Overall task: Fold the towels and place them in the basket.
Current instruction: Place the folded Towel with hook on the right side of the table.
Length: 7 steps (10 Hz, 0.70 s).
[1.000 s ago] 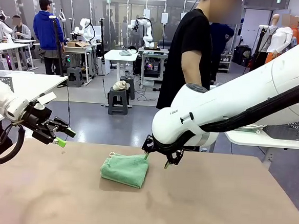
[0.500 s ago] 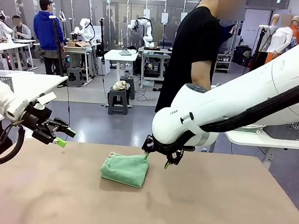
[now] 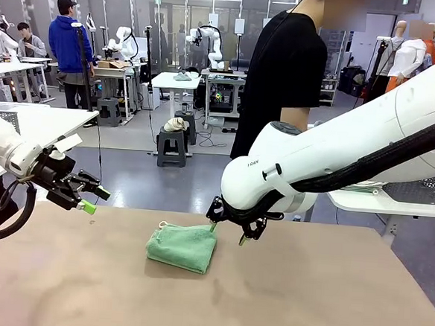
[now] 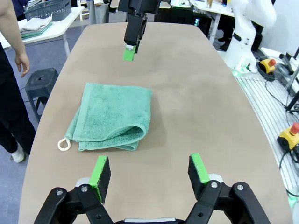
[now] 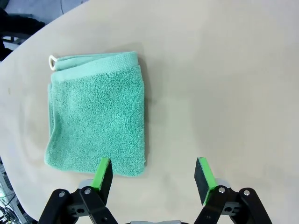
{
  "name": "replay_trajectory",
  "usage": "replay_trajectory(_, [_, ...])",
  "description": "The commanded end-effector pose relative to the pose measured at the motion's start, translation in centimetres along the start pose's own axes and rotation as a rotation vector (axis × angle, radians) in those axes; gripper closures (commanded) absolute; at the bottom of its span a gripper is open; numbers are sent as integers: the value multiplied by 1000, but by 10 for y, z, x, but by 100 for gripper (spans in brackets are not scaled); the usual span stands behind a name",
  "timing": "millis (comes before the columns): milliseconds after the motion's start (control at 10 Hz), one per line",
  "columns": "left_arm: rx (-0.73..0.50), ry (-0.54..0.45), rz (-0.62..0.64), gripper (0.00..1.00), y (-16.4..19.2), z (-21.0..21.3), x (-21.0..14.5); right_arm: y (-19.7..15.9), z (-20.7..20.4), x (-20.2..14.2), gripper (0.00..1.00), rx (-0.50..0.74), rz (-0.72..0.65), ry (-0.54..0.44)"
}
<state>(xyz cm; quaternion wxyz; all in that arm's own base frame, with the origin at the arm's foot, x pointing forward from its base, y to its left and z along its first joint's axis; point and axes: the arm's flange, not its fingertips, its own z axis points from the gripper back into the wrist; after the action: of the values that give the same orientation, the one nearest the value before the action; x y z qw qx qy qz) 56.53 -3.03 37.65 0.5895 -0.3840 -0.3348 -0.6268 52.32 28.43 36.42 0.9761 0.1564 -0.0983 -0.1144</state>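
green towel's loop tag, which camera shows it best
Left wrist view: the white loop tag lies whole and large beside the folded green towel's corner. Right wrist view shows it smaller, at the towel's far corner. In the front view it is a thin pale sliver.

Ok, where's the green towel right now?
In the front view the green towel lies folded on the table, slightly left of middle, with the open right gripper at its right edge and the left gripper farther off left.

A brown worktop (image 3: 305, 303) stretches ahead, a person in a black shirt (image 3: 284, 71) stands at its far edge, and farther back a dark stool (image 3: 171, 148) carries a beige cloth lump (image 3: 176, 123).
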Motion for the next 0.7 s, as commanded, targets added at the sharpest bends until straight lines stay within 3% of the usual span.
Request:
replay_trajectory(0, [-5, 2, -17, 15, 0, 1, 0, 13, -17, -2, 11, 27, -11, -55])
replay_trajectory(200, [-5, 2, -17, 15, 0, 1, 0, 21, -33, -8, 11, 28, -12, -100])
replay_trajectory(600, [-5, 2, -17, 15, 0, 1, 0, 32, -57, -5, 11, 6, 3, -84])
